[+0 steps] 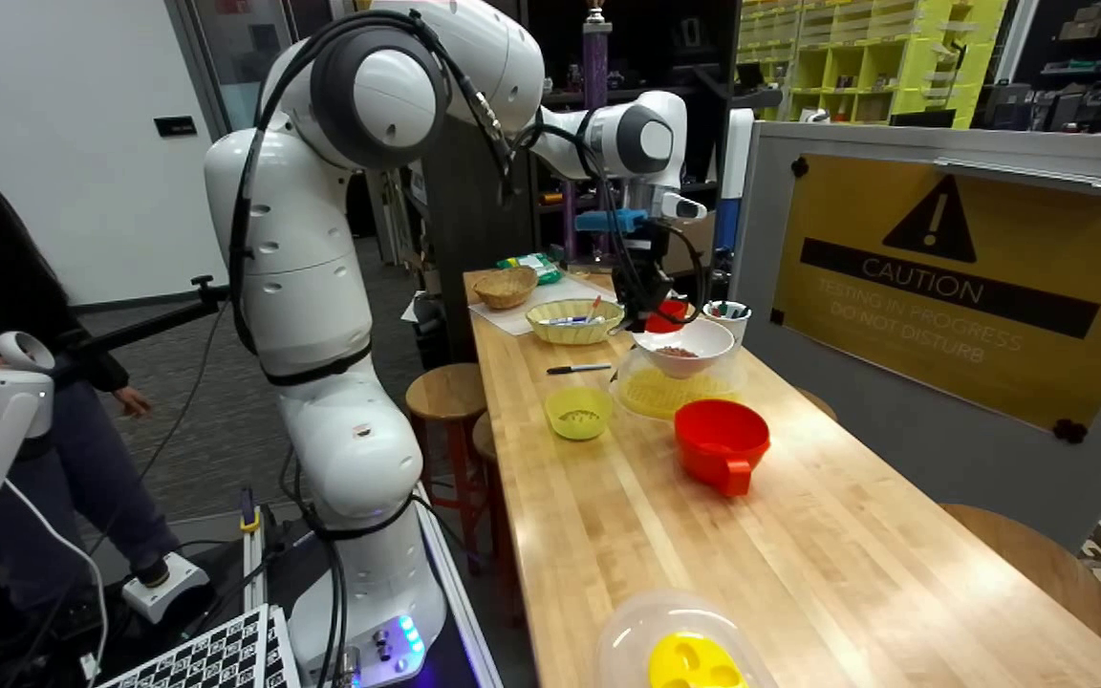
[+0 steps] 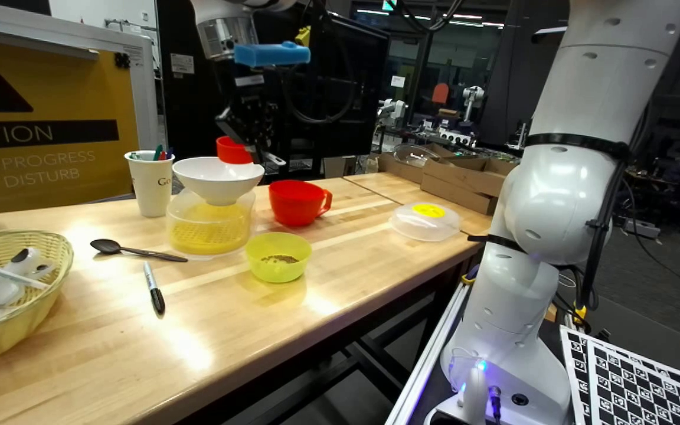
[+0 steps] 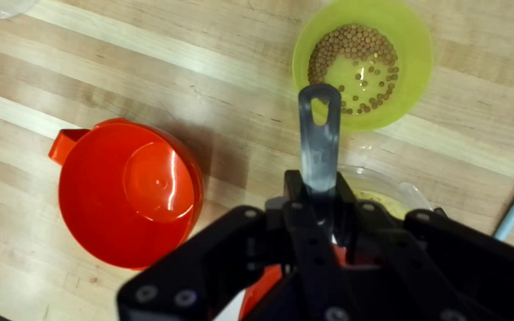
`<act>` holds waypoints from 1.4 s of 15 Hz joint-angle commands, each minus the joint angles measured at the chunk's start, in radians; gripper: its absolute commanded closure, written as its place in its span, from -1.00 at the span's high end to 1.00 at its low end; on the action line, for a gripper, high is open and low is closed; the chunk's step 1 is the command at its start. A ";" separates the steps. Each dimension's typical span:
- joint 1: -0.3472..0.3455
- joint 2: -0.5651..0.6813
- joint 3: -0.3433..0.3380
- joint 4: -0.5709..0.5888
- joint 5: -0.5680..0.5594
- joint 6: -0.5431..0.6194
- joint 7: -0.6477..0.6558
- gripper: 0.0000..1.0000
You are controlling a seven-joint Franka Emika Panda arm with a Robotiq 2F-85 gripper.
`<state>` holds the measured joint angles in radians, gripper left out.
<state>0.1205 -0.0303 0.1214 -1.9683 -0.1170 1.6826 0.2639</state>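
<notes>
One grey handle (image 3: 320, 147) between the jaws

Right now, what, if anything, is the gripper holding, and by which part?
The gripper holds a red scoop by its grey handle, short of the holed end.

This place is a robotics lab; several things tell it. In an exterior view, a big white arm (image 1: 326, 277) stands toward nine o'clock, while the yellow sign (image 1: 952, 296) near three o'clock bears the words “CAUTION”, “TESTING IN PROGRESS” and “DO NOT DISTURB”. Between seven and eight o'clock there is a checkered board (image 1: 211, 659). Between one and two o'clock are yellow shelves (image 1: 875, 72) with many compartments. In an exterior view, a smaller arm (image 2: 473, 93) is visible in the background between one and two o'clock, near crowded equipment (image 2: 457, 138).
</notes>
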 commanded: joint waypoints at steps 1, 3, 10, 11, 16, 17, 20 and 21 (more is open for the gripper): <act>0.004 -0.010 0.010 0.007 -0.051 -0.021 0.021 -0.92; 0.007 -0.011 0.016 0.007 -0.107 -0.026 0.046 -0.92; 0.024 -0.022 0.041 0.002 -0.198 -0.061 0.121 -0.92; 0.027 -0.023 0.044 0.002 -0.204 -0.066 0.130 -0.92; 0.043 -0.023 0.062 -0.006 -0.264 -0.052 0.206 -0.92; 0.045 -0.020 0.066 -0.007 -0.269 -0.050 0.216 -0.92; 0.051 -0.014 0.074 -0.008 -0.284 -0.048 0.244 -0.92; 0.054 -0.014 0.077 -0.010 -0.289 -0.044 0.254 -0.92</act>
<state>0.1628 -0.0325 0.1891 -1.9674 -0.3748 1.6399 0.4785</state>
